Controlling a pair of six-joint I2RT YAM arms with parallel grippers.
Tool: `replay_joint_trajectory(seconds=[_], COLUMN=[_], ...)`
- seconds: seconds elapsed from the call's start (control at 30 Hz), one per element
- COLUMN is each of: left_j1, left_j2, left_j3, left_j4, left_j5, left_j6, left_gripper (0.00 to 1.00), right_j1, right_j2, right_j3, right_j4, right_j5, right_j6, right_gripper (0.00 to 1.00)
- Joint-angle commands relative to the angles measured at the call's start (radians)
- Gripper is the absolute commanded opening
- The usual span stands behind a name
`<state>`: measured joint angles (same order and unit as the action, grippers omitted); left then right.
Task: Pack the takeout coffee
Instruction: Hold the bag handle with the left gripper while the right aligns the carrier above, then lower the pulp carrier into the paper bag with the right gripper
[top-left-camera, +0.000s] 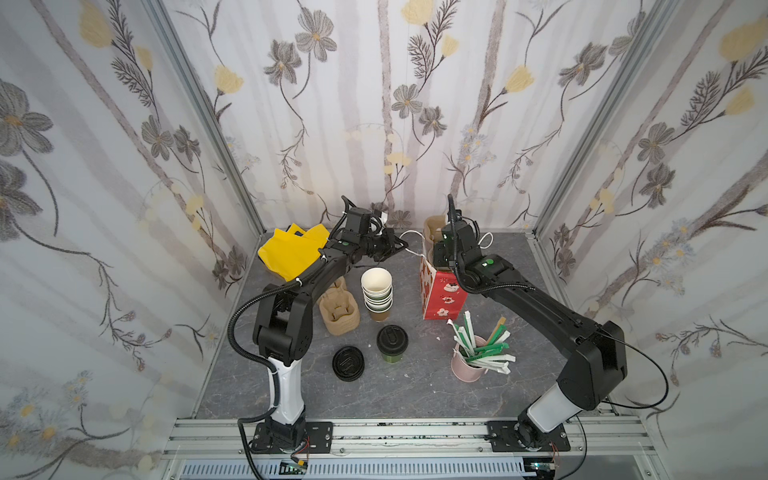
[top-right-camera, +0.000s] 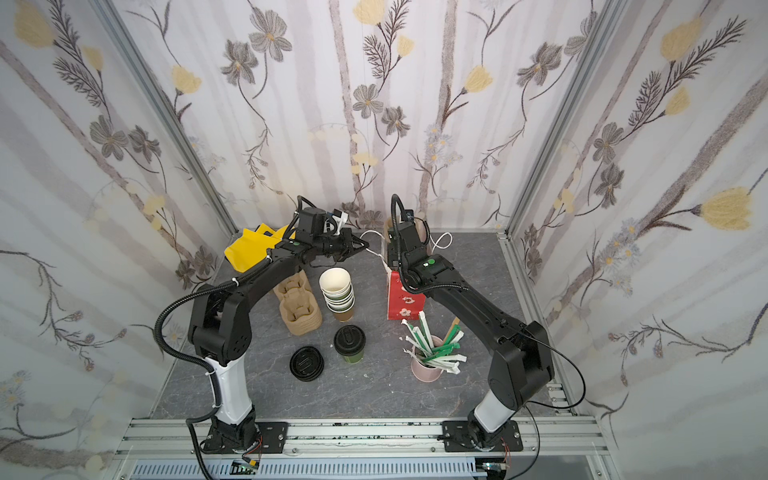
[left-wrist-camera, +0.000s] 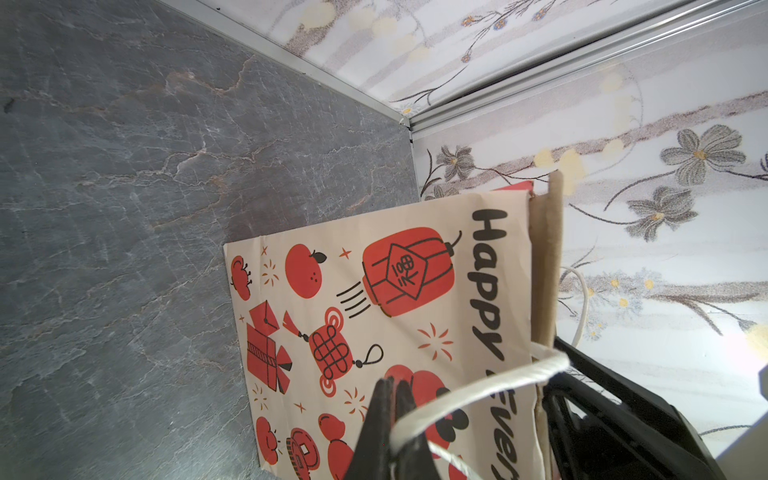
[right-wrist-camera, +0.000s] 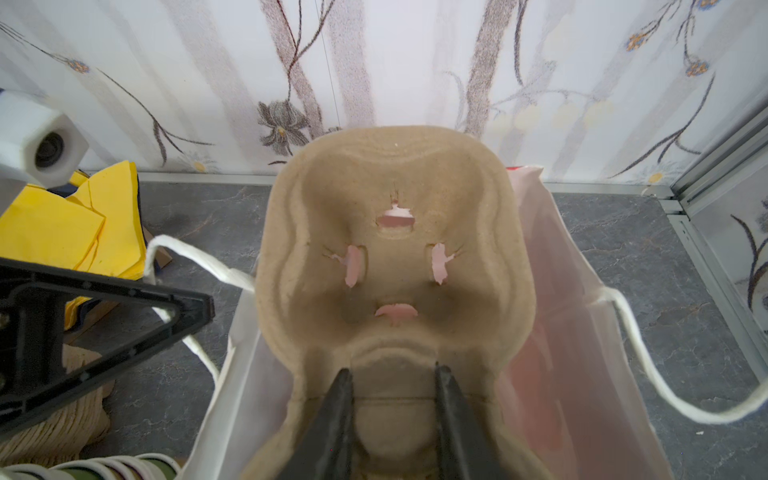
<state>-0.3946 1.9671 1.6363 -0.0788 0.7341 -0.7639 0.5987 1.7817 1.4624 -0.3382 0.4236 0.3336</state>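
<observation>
The takeout coffee (top-left-camera: 392, 345) (top-right-camera: 349, 345), an olive-green cup with a black lid, stands upright on the table's front middle, apart from both grippers. My left gripper (left-wrist-camera: 392, 390) (top-left-camera: 400, 242) is shut on the white cord handle (left-wrist-camera: 478, 389) of the red and cream paper bag (top-left-camera: 442, 299) (left-wrist-camera: 374, 311), holding it out to the left. Over the bag's mouth, my right gripper (right-wrist-camera: 394, 380) is shut on the middle ridge of a brown pulp cup carrier (right-wrist-camera: 395, 187). The carrier lies roughly flat, partly inside the bag.
A nested stack of lidless cups (top-left-camera: 377, 291) and a pile of pulp carriers (top-left-camera: 338, 311) stand left of the bag. Loose black lids (top-left-camera: 348, 363) lie beside the coffee. A pink cup of straws (top-left-camera: 469, 365) is front right. Yellow napkins (top-left-camera: 291, 249) lie back left.
</observation>
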Motion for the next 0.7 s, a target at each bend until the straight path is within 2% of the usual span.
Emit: replay_joint_trajectory(seconds=[0.0, 0.33, 0.67], left_j1=[-0.001, -0.018, -0.020], left_j2=[-0.007, -0.018, -0.034], left_j3=[0.000, -0.013, -0.029], left_j4=[0.022, 0.022, 0.022], left_j5=[-0.003, -0.021, -0.033], left_j6=[-0.006, -0.005, -0.002], left_gripper=[0.00, 0.00, 0.00], right_j1=[0.003, 0.005, 0.006], right_j2=[0.010, 0.027, 0.038], right_j3=[0.022, 0.085, 0.084], right_j4=[-0.067, -0.210, -0.264], right_j5=[0.001, -0.057, -0.030], right_j6=[0.071, 0.200, 0.270], right_gripper=[0.28, 0.28, 0.29])
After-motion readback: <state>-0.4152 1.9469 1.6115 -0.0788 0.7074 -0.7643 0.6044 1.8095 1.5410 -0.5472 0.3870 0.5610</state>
